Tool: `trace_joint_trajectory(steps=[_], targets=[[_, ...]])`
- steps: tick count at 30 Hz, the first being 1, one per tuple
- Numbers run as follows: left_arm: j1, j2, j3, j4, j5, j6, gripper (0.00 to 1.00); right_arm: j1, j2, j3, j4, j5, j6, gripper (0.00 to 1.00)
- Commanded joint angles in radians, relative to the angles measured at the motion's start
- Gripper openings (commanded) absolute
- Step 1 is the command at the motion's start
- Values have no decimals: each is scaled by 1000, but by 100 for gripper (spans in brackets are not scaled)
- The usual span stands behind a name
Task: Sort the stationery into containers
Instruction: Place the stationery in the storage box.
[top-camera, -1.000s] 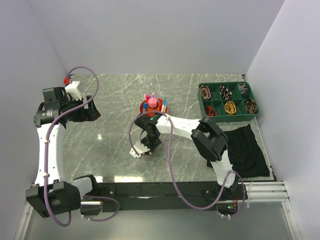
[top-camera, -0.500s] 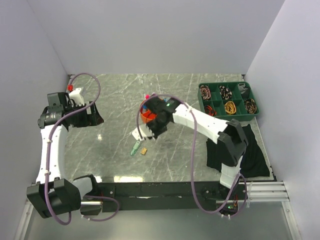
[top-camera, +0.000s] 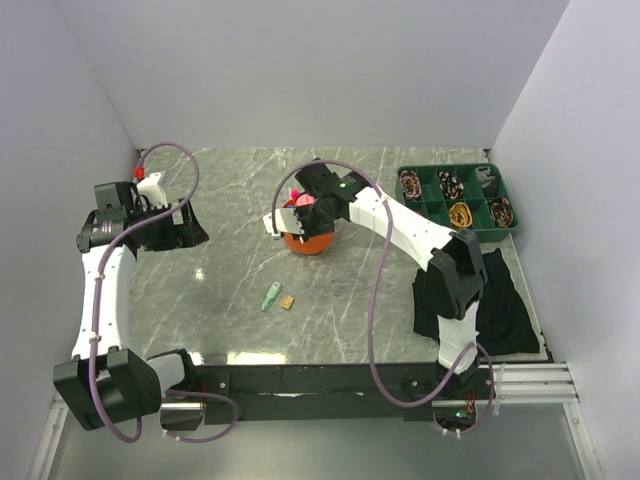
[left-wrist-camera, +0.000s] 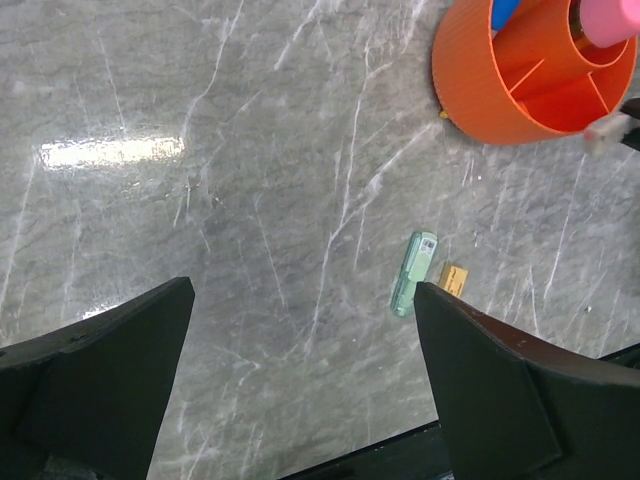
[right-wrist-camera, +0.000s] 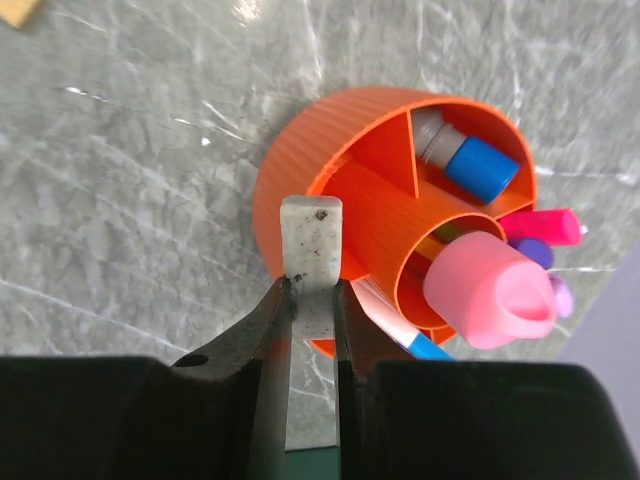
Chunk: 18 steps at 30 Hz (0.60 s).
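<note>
Your right gripper (right-wrist-camera: 312, 292) pinches a white block (right-wrist-camera: 311, 238) over the pot (right-wrist-camera: 300, 185) edge; your left gripper (left-wrist-camera: 302, 290) stands wide above the table (left-wrist-camera: 250, 150); clip (left-wrist-camera: 413, 272) and eraser (left-wrist-camera: 452, 277) lie side by side, apart from the pot.

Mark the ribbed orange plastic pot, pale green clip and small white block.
Ribbed orange plastic pot (right-wrist-camera: 285, 165), right wrist view, outer wall.
Pale green clip (left-wrist-camera: 412, 273), left wrist view, mid-body.
Small white block (right-wrist-camera: 311, 232), right wrist view, top end.

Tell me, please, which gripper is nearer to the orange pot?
Right. The right gripper is at the rim of the orange pot, clamping a white block. The left gripper is open, well off toward the left side of the table.
</note>
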Motion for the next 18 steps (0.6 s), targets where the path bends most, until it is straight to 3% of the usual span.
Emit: trace_joint_trajectory(steps=[1,4,10,18], targets=[[11,4,39,30,38,-8,99,-12,36,59,70,32,61,3],[16,5,39,31,42,-8,99,-12,55,65,99,41,83,7],[17,7,36,22,32,-38,99,-9,41,65,134,60,135,37],[17,14,8,-10,46,-2,99,-6,-57,12,64,-72,147,52]])
